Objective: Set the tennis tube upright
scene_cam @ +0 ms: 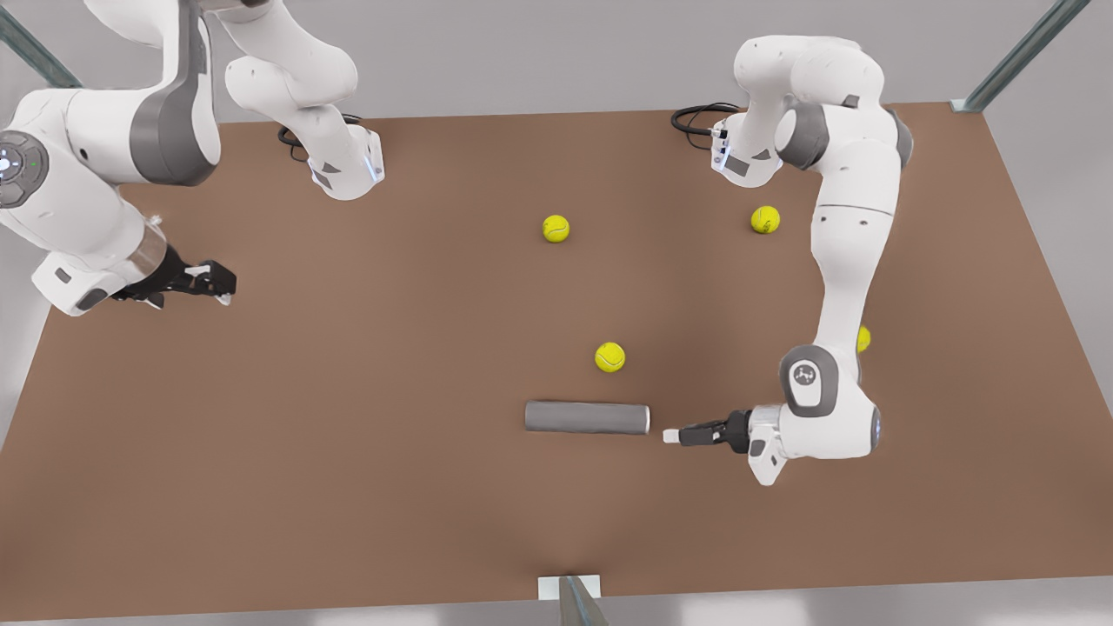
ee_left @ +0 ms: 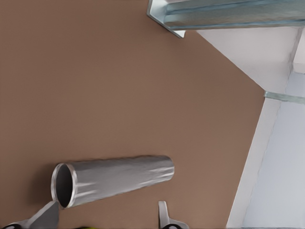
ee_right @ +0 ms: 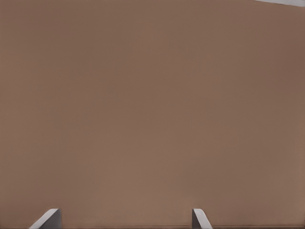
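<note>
The tennis tube (scene_cam: 587, 417) is a grey metallic cylinder lying on its side on the brown table (scene_cam: 348, 487), with its lighter-rimmed open end toward the front view's right. My left gripper (scene_cam: 674, 435) hovers low just off that open end, fingers open and apart from the tube. In the left wrist view the tennis tube (ee_left: 114, 179) lies just beyond the left gripper (ee_left: 106, 217), its open mouth close to one fingertip (ee_left: 47, 215). My right gripper (scene_cam: 222, 283) waits open above the table at the front view's left, and the right gripper (ee_right: 124, 218) faces bare table.
Yellow-green tennis balls lie around: one (scene_cam: 609, 357) just behind the tube, two farther back (scene_cam: 556, 229) (scene_cam: 765, 219), another (scene_cam: 863, 339) half hidden by the left arm. A metal post (scene_cam: 574, 596) stands at the table's front edge.
</note>
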